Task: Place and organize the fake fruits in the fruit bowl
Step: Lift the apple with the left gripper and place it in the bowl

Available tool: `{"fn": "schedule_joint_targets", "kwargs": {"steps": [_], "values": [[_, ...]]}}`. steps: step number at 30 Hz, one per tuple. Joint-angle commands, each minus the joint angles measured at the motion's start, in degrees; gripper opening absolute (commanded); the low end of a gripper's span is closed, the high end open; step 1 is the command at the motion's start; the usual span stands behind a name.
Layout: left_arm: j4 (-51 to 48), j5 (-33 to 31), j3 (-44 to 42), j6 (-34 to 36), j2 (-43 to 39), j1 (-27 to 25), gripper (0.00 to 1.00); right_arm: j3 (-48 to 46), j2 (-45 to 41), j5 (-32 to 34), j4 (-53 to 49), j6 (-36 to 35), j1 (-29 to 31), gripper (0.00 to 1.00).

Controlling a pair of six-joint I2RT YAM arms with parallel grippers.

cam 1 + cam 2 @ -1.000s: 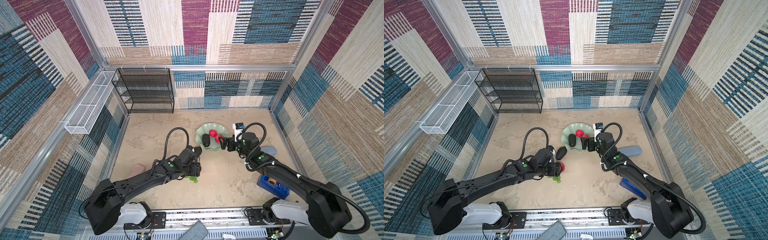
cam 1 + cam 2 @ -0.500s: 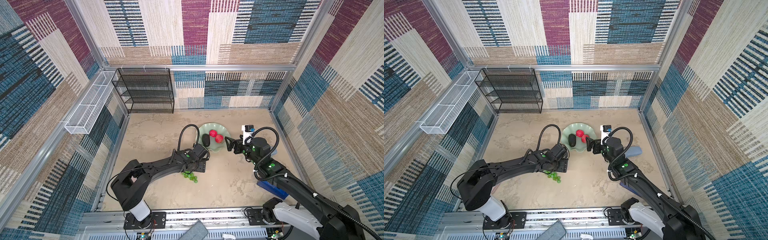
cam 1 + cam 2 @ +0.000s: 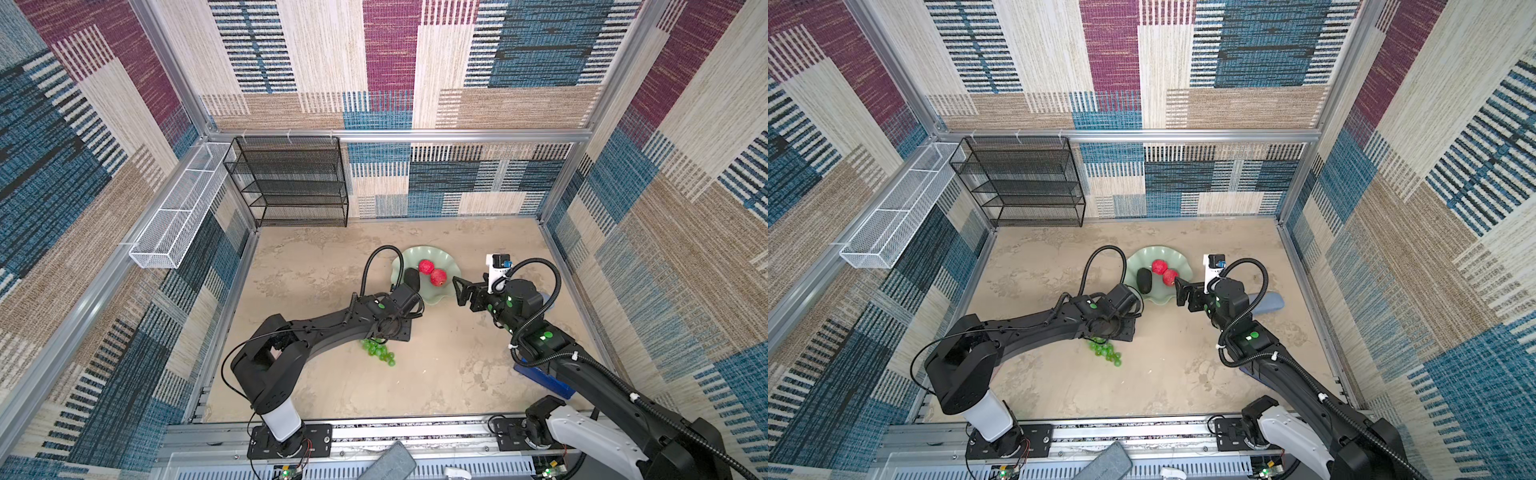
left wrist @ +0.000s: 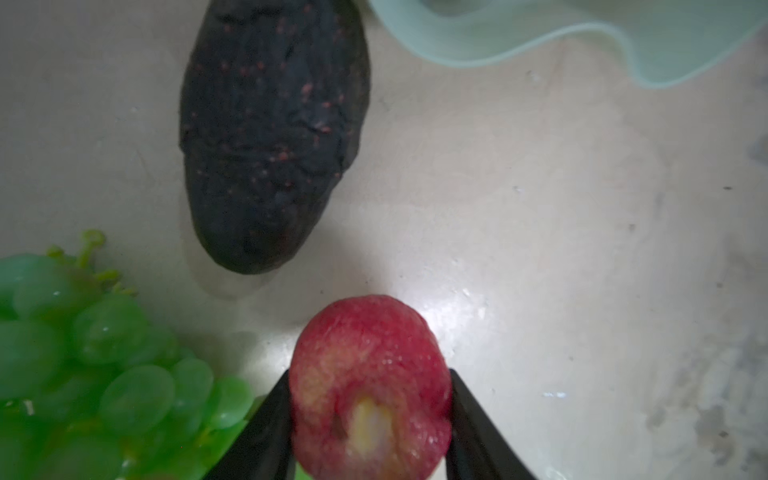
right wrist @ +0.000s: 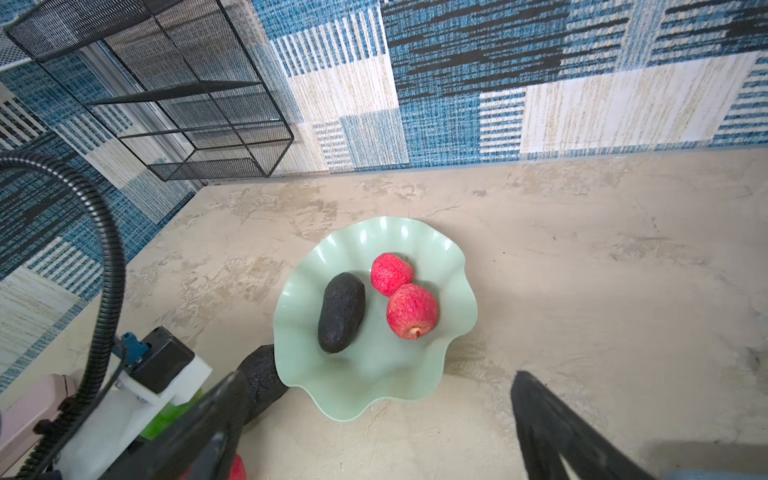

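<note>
Enclosure: walls of woven patchwork fabric in blue, cream, tan and plum are set around a mottled beige tabletop [image 3: 316, 270].
Back corner: a black mesh shelf rack [image 3: 291, 183] is stood against the rear wall, and a long white wire basket [image 3: 174, 216] is hung on the left rail.
Top views, bowl: the shallow mint-green fruit bowl with a scalloped rim [image 3: 438, 296] is seen mid-table. Two small round red apple-like fruits [image 3: 437, 277] are touching each other inside it, with a dark, nearly black pear-shaped avocado [image 3: 1144, 280] laid beside them.
Top views, table: a bunch of glossy translucent green grapes [image 3: 378, 351] is left on the tabletop beside the left arm. A blue box [image 3: 540, 376] is partly hidden under the right arm.
Top views, grippers: the left gripper [image 3: 398, 331] is pointed down near the grapes, its jaws hidden by the wrist. The right gripper [image 3: 460, 291] is held just beside the bowl's rim, jaws wide apart and empty.
Left wrist: the jaws are clamped on a third red fruit [image 4: 370, 353]; whether it is lifted off the tabletop cannot be told. A second dark avocado [image 4: 270, 133] is laid on the tabletop nearby, outside the bowl.
Right wrist: the bowl is framed between the spread jaws, and the second avocado is seen just beside its rim.
</note>
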Motion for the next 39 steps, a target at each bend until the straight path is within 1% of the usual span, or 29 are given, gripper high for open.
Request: {"fn": "schedule_joint_targets", "kwargs": {"steps": [1,3,5,10,13,16,21,23,26,28,30,33,35,36,39], "values": [[1.9,1.8,3.3,4.3,-1.0,-0.1,0.5,-0.8,-2.0,0.4,1.2,0.6,0.0,1.0],[2.1,1.5,7.3,7.0,0.3,-0.1,0.5,-2.4,-4.2,-0.4,2.0,1.2,0.0,1.0],[1.3,0.8,13.3,10.3,3.1,0.0,0.51,-3.9,-6.6,-0.8,1.8,1.7,0.0,1.0],[-2.6,-1.0,29.2,17.3,13.9,0.7,0.51,-5.3,-11.1,-0.1,-2.6,2.2,0.0,1.0],[-5.1,0.1,37.5,18.5,20.9,2.3,0.51,-6.0,-13.6,0.3,-4.7,2.7,0.0,1.0],[-5.8,1.7,42.2,18.3,25.9,3.7,0.51,-6.3,-15.0,0.7,-6.1,3.0,0.0,1.0],[-6.0,2.7,44.6,17.4,30.4,5.0,0.51,-6.5,-14.7,0.7,-5.8,3.2,0.0,1.0],[-6.1,2.9,45.0,17.3,31.5,5.1,0.53,-6.3,-14.0,0.7,-5.2,3.1,0.0,1.0],[-6.2,4.0,45.3,16.8,32.8,5.1,0.58,-5.8,-12.8,0.6,-4.8,2.9,0.0,1.0],[-6.2,4.8,45.2,16.2,33.1,5.1,0.64,-5.3,-12.5,0.7,-4.9,2.8,0.0,1.0],[-6.2,5.0,45.1,15.5,32.8,5.1,0.68,-4.7,-12.7,0.7,-5.2,2.8,0.0,1.0],[-6.0,4.2,44.5,15.0,31.0,5.1,0.69,-3.6,-13.2,1.0,-6.0,2.4,0.0,1.0],[-4.3,3.0,42.9,14.7,28.1,5.2,0.68,-2.6,-13.0,1.2,-6.9,2.1,0.0,1.0],[-2.7,2.3,41.1,14.8,26.1,5.3,0.68,-1.9,-12.5,1.0,-7.6,1.8,0.0,1.0],[4.6,-0.1,33.1,16.5,17.3,6.3,0.68,1.5,-9.1,-2.8,-10.4,1.0,0.1,0.99]]}}
